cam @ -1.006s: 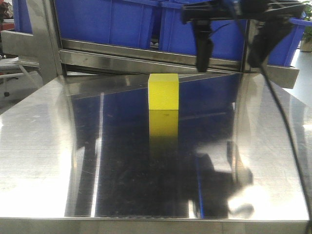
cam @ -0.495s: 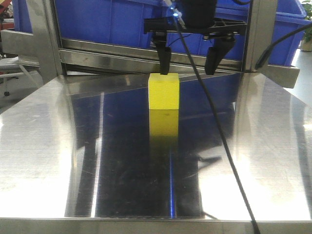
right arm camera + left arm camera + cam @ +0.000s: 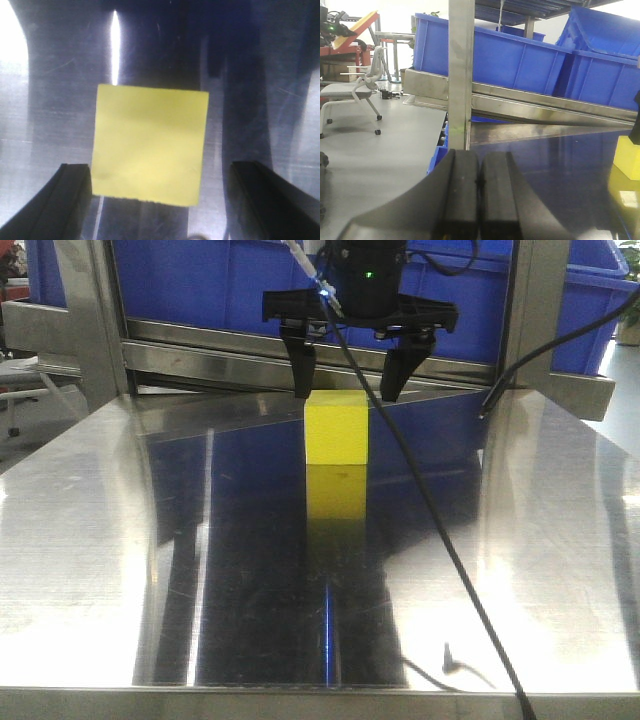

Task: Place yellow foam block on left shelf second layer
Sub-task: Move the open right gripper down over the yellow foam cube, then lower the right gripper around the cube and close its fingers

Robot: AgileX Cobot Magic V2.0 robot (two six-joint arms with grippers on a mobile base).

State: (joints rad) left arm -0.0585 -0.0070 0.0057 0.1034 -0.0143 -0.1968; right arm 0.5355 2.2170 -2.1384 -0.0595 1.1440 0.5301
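The right gripper (image 3: 345, 392) hangs from above with its wrist pointing straight down. Its 2 black fingers (image 3: 300, 370) are spread wide apart, each tapering to a narrow tip and leaning slightly inward. In the right wrist view the same gripper (image 3: 167, 200) shows 1 finger at each lower corner, with a broad gap between them and nothing pinched. The left gripper (image 3: 479, 192) is held low and roughly level, its 2 pads (image 3: 462, 190) pressed flat together along a thin seam.
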